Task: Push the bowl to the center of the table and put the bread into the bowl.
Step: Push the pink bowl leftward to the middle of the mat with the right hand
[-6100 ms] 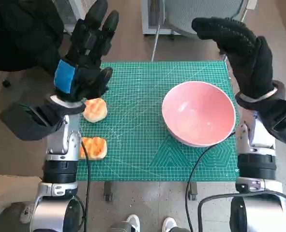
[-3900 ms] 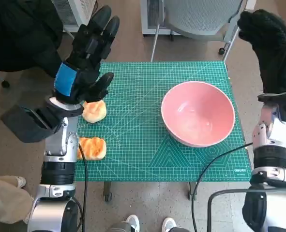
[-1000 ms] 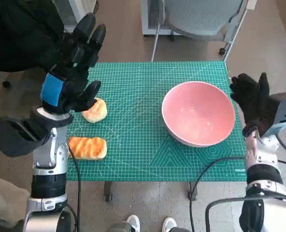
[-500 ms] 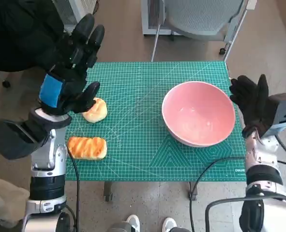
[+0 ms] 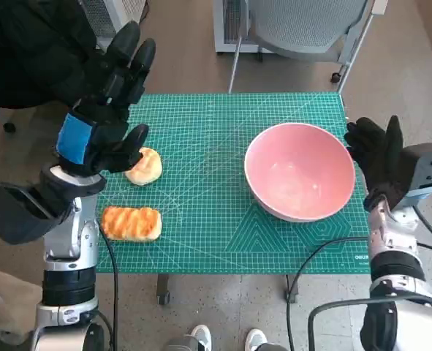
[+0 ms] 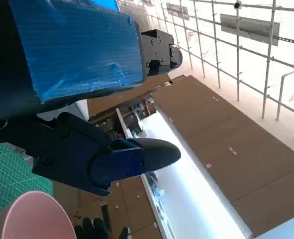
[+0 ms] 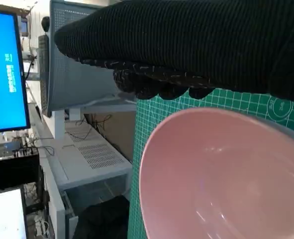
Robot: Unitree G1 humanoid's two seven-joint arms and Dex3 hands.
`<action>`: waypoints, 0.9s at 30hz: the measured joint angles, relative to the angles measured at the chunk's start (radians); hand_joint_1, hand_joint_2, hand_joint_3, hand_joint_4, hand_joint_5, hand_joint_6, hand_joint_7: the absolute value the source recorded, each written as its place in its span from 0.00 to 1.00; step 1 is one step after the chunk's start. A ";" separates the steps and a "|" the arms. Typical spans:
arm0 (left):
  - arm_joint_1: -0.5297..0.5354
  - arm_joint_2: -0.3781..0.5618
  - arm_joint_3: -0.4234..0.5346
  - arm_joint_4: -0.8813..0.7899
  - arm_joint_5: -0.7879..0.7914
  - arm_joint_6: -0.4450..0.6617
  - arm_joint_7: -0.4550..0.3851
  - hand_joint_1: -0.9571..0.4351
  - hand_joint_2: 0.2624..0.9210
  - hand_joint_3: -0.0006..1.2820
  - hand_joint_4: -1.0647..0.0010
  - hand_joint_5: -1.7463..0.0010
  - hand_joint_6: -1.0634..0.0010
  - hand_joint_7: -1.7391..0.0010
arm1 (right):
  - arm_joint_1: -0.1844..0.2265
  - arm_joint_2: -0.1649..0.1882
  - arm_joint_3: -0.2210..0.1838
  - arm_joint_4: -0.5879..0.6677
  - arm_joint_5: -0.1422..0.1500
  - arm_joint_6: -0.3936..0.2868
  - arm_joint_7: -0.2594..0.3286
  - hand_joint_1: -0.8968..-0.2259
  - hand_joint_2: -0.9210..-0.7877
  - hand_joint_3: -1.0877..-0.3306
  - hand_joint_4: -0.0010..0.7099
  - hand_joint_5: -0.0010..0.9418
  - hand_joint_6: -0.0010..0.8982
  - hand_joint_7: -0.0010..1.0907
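Green cutting mat [image 5: 223, 183] covers the small tabletop, with a wooden floor and the legs of a grey chair [image 5: 303, 29] beyond its far edge. On the robot's right half of the mat sits the pink bowl [image 5: 300, 172], empty and well off centre. It looks rigid, smooth and fairly light, so I would expect it to slide easily on the mat if pressed low on its outer wall (pushed near the rim it might tip). The right hand [image 5: 380, 161], gloved, stands just beside the bowl's outer side with fingers spread, holding nothing; I cannot tell whether it touches the wall.

Two pieces of bread lie on the other side: a round bun [image 5: 143, 166] and a ridged loaf [image 5: 131, 223] nearer the robot. Both look soft and light, best taken gently across their width. The left hand [image 5: 102, 110] hovers above the bun, fingers apart, empty.
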State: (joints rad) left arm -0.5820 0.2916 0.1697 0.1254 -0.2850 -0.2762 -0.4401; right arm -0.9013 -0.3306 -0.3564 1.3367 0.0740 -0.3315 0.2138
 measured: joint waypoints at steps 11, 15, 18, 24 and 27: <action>0.012 0.002 0.000 -0.021 -0.001 0.018 0.002 0.24 1.00 0.46 0.99 1.00 1.00 0.91 | 0.005 0.006 0.003 0.000 -0.001 0.002 0.001 0.23 0.00 0.28 0.41 0.00 0.46 0.01; 0.015 0.002 0.001 -0.023 -0.001 0.022 0.003 0.24 1.00 0.47 0.99 1.00 1.00 0.91 | 0.007 0.008 0.003 0.000 -0.002 0.002 0.003 0.23 0.00 0.28 0.40 0.00 0.46 0.02; 0.017 0.002 0.002 -0.026 -0.001 0.025 0.005 0.24 1.00 0.47 0.99 1.00 1.00 0.91 | 0.008 0.009 0.004 0.000 -0.002 0.002 0.003 0.24 0.00 0.27 0.39 0.00 0.47 0.02; 0.019 0.004 0.004 -0.032 -0.001 0.032 0.008 0.24 1.00 0.47 0.99 1.00 1.00 0.91 | 0.008 0.017 0.003 0.000 -0.001 0.002 0.003 0.24 0.00 0.27 0.39 0.00 0.47 0.01; 0.019 0.005 0.004 -0.034 -0.001 0.035 0.008 0.24 1.00 0.47 0.99 1.00 1.00 0.91 | 0.008 0.023 0.001 0.000 0.000 0.002 0.005 0.23 0.00 0.27 0.39 0.00 0.47 0.01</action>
State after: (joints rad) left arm -0.5632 0.2967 0.1734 0.0917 -0.2858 -0.2416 -0.4317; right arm -0.8938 -0.3074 -0.3553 1.3368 0.0737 -0.3295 0.2191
